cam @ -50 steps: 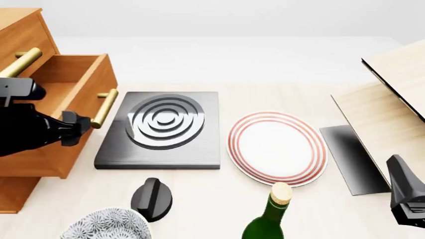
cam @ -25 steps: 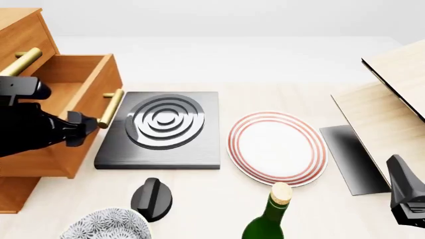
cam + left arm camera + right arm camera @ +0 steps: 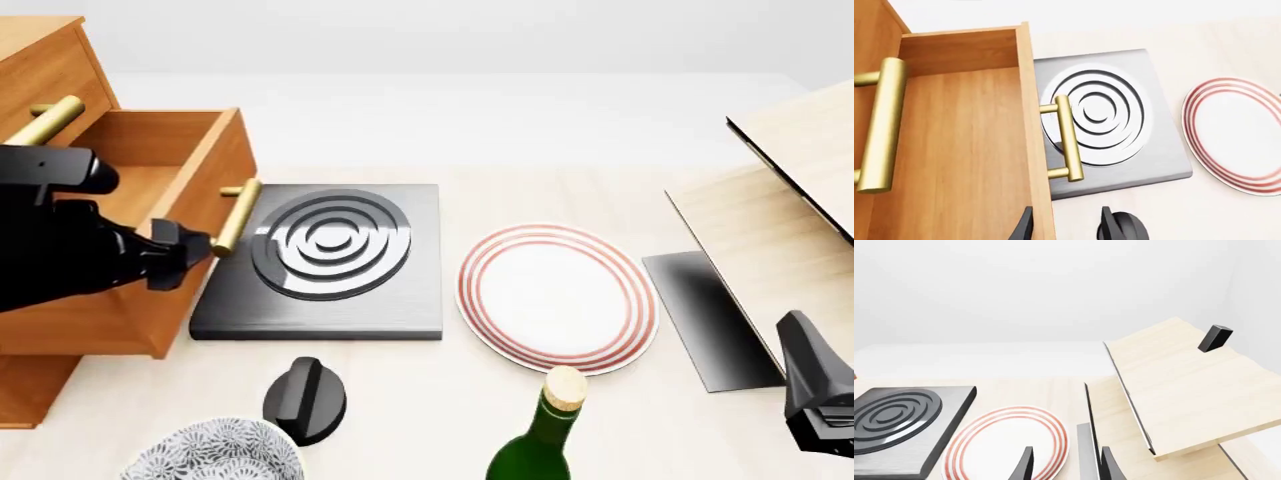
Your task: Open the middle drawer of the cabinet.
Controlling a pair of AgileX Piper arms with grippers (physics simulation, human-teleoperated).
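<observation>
Drawer (image 3: 127, 185) number two sticks far out of the cabinet (image 3: 40, 60), beside the grey stove plate (image 3: 327, 260). Left pincer (image 3: 1064, 225) and right pincer (image 3: 1064, 465) hold nothing, fingers apart.

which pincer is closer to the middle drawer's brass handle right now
Left. The left pincer sits right beside the middle drawer's handle, its tips open and not gripping the bar. The right pincer is far across the table, past the plate.

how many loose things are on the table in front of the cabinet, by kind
dark grey square hotplate with rings: 1
white plate with red rim stripes: 1
green glass bottle with cork: 1
black knob: 1
patterned blue-white bowl: 1
total: 5
</observation>
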